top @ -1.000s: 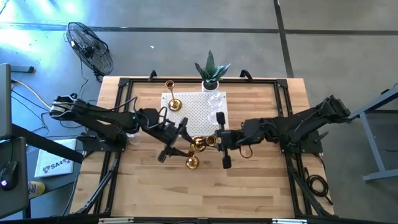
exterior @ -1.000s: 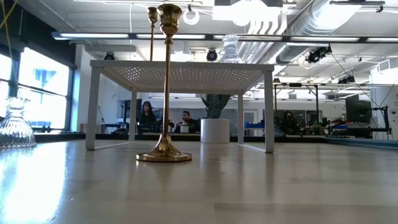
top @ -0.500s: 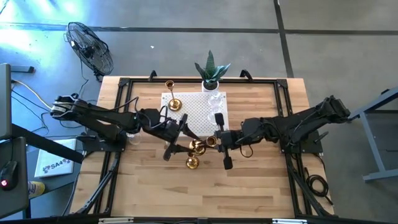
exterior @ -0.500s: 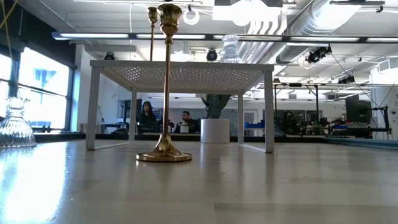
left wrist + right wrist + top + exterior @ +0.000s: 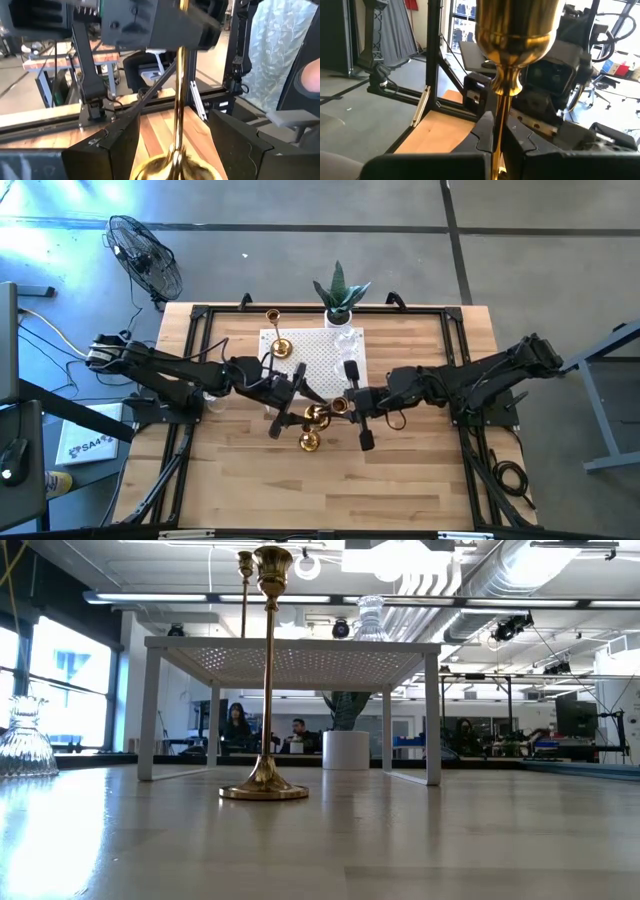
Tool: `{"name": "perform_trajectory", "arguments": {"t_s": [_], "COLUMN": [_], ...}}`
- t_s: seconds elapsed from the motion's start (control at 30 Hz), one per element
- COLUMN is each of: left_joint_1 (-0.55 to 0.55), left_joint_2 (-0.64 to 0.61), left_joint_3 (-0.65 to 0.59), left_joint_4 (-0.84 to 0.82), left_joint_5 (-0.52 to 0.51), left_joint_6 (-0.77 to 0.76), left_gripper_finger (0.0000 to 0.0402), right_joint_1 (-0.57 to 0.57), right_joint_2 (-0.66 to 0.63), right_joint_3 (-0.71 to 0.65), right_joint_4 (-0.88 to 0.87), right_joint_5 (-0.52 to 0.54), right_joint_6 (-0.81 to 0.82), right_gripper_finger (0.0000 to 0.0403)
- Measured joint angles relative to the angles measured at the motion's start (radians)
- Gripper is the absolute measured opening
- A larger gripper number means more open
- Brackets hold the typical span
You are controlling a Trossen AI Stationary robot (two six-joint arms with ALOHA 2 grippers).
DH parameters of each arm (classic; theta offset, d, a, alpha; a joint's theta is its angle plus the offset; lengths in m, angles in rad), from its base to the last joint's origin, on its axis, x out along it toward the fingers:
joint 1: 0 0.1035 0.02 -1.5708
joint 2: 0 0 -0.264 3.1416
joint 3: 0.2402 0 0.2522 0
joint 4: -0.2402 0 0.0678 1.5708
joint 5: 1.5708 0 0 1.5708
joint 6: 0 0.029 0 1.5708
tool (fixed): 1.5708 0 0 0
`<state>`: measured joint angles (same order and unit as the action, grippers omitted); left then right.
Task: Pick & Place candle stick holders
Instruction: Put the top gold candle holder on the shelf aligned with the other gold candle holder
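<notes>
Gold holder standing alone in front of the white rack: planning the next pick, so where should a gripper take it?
The gold holder's slim upright stem, midway, fingers level, from the table's front: the flared base is too wide, and the white rack stands behind.

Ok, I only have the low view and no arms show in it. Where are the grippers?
Observer: Both meet mid-table, just off the rack, left gripper facing right gripper.
Operator: Holding anything?
Observer: The right is shut on a gold holder's slim stem.
Operator: And the left?
Observer: Open, its fingers either side of that same stem, apart from it.
</notes>
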<state>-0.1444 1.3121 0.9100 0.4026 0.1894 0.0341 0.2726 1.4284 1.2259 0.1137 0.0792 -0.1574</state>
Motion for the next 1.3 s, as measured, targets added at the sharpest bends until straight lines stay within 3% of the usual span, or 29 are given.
{"name": "perform_trajectory", "arguments": {"t_s": [0.8, 1.03, 1.3], "left_joint_1": [0.000, 0.000, 0.000], "left_joint_2": [0.073, 0.073, 0.073], "left_joint_3": [0.002, 0.034, 0.034], "left_joint_4": [0.076, 0.073, 0.058], "left_joint_5": [-0.003, 0.084, 0.083], "left_joint_6": [0.010, 0.009, -0.013], "left_gripper_finger": [0.0232, 0.0232, 0.0232], "right_joint_1": [-0.012, -0.024, -0.024], "right_joint_2": [0.021, 0.025, 0.025], "right_joint_3": [0.000, 0.000, 0.000], "right_joint_4": [-0.016, -0.013, -0.014], "right_joint_5": [-0.010, -0.019, -0.019], "right_joint_6": [0.000, 0.000, 0.000], "right_gripper_finger": [0.0005, 0.0005, 0.0005]}}
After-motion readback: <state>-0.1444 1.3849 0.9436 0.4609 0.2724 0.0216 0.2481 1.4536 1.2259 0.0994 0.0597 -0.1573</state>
